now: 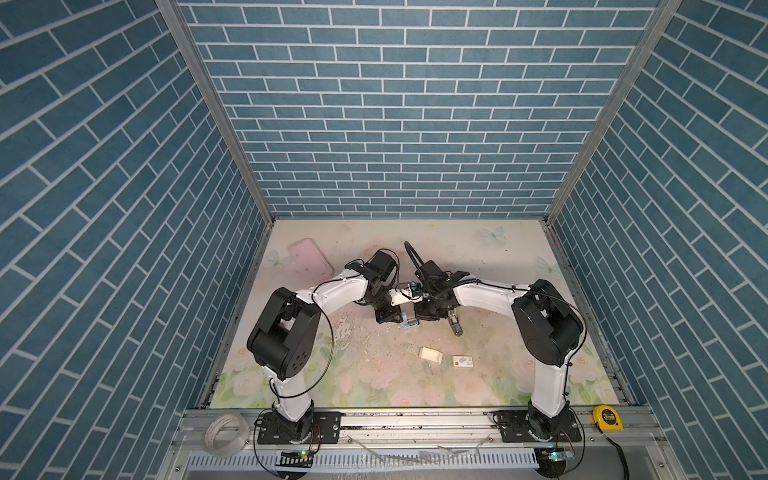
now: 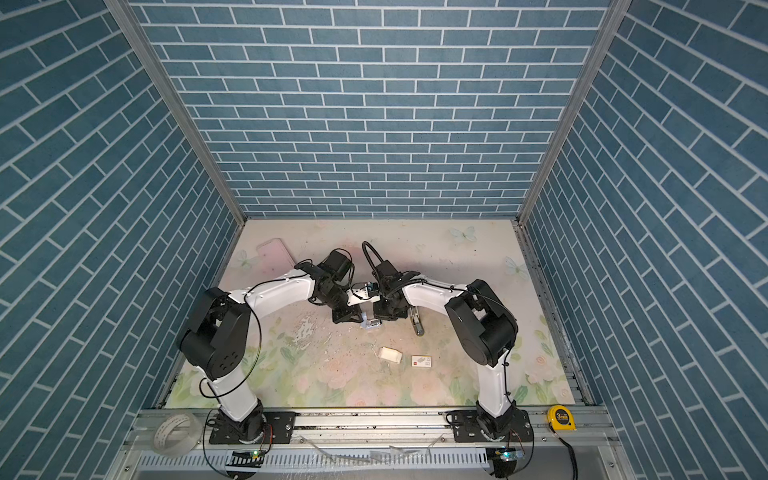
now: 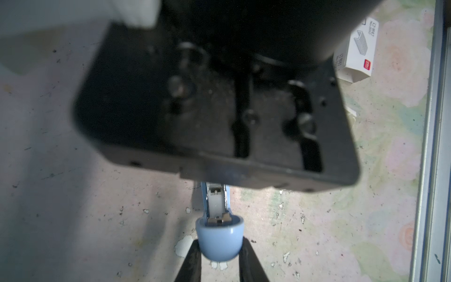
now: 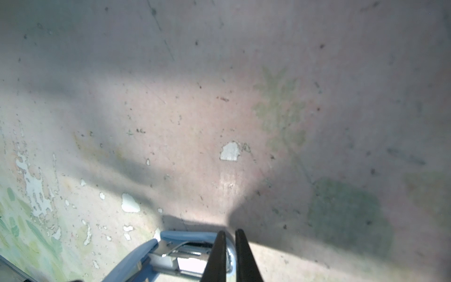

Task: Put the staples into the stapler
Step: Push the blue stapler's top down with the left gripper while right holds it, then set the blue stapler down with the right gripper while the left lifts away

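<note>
Stapler (image 1: 409,323) lies between both hands in both top views. Left wrist view: left hand (image 3: 219,244) clamps its blue end, steadying the open magazine for loading. Right wrist view: right hand (image 4: 230,232), nearly closed, over the magazine; contents unclear.

Both top views hang high above the near edge, looking down on the whole table (image 1: 374,374) and walls (image 1: 374,124). The left wrist camera sits close behind the stapler (image 3: 219,240), the right arm (image 3: 219,97) blocking much. The right wrist camera faces the table closely, catching that same stapler (image 4: 136,254)
</note>
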